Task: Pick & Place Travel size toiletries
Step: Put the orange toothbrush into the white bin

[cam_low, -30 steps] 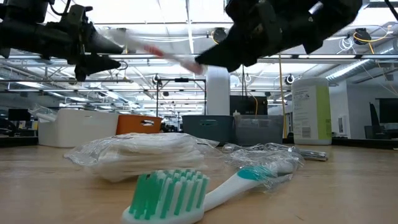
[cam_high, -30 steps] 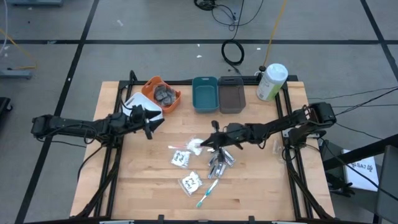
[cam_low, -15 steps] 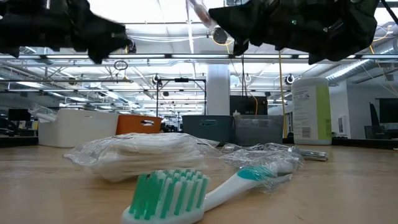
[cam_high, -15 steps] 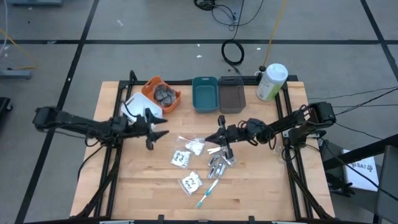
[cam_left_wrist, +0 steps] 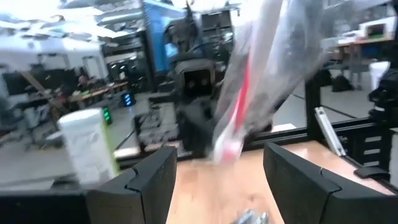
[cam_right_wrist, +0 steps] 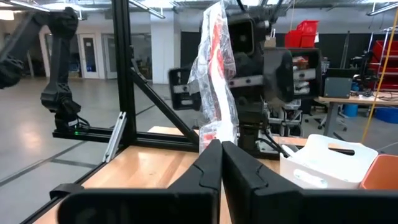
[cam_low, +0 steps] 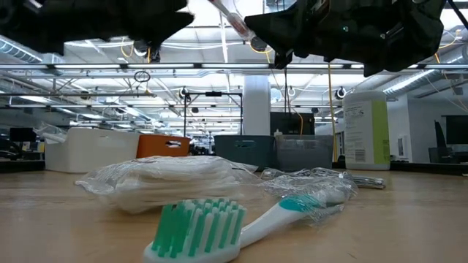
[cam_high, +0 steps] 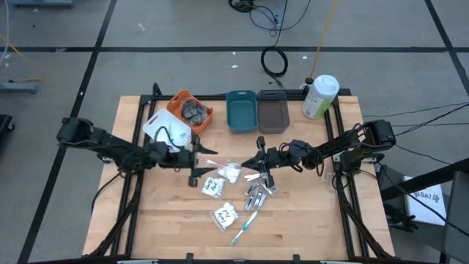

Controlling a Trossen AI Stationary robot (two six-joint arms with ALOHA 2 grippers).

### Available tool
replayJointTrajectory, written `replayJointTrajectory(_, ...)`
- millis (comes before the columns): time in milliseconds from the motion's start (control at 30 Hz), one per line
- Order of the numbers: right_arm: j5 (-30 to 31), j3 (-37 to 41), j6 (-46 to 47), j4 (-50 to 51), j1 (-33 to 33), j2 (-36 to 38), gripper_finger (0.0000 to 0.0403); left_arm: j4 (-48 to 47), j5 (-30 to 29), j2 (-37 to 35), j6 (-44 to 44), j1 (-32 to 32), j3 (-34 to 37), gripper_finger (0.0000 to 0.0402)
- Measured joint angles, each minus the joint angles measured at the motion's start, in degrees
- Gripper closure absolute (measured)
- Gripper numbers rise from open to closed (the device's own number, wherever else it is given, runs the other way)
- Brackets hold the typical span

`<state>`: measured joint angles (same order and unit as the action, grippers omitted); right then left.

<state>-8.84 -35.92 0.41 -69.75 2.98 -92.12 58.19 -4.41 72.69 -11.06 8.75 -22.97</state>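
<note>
Toiletries lie mid-tabletop (cam_high: 308, 220) in the high view: white packets (cam_high: 213, 186), a teal toothbrush (cam_high: 242, 229) nearest. Above them the right hand (cam_high: 258, 163), fingers pressed together, pinches a clear-wrapped red toothbrush (cam_high: 222, 163); the left hand (cam_high: 199, 161), fingers spread, faces it.

Low view: a teal-bristled toothbrush (cam_low: 219, 223) lies nearest, a packet (cam_low: 164, 179) behind.

Left wrist view: the wrapped toothbrush (cam_left_wrist: 249, 93) hangs between spread fingers (cam_left_wrist: 146, 186).

Right wrist view: closed fingers (cam_right_wrist: 208, 180) grip the wrapper's (cam_right_wrist: 214, 81) end.

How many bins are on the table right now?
4, along the far edge: white bin, orange bin holding dark discs, teal bin, grey bin. None seem hidden.
</note>
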Motion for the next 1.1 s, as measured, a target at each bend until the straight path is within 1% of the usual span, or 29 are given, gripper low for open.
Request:
replayJointTrajectory(167,-0.02,0.0,-0.01,0.25,0.0,0.0,0.0403,-0.03,4.29,6.04,-1.13,0.34,-6.73,0.0165)
replayJointTrajectory(267,-0.01,0.0,0.0,2.05,0.0,0.0,0.0403,-0.12,4.48,7.88,-1.95,0.84,-8.72,0.0165)
replayJointTrajectory(533,-0.15,0.0,0.01,2.32,0.11,-0.02,0.0403,-0.13,4.4,7.93,-4.39,1.88,-8.87,0.0171)
replayJointTrajectory(633,-0.16,0.0,0.01,2.31,0.11,-0.02,0.0403,-0.46,4.4,7.93,-5.14,1.9,-8.86,0.0192)
replayJointTrajectory(933,-0.2,0.0,0.01,2.31,0.11,-0.02,0.0403,-1.48,4.36,7.89,-5.23,1.88,-8.84,0.0286)
replayJointTrajectory(1100,-0.2,0.0,-0.01,2.31,0.12,-0.02,0.0403,-1.47,4.35,7.89,-5.23,1.89,-8.84,0.0329)
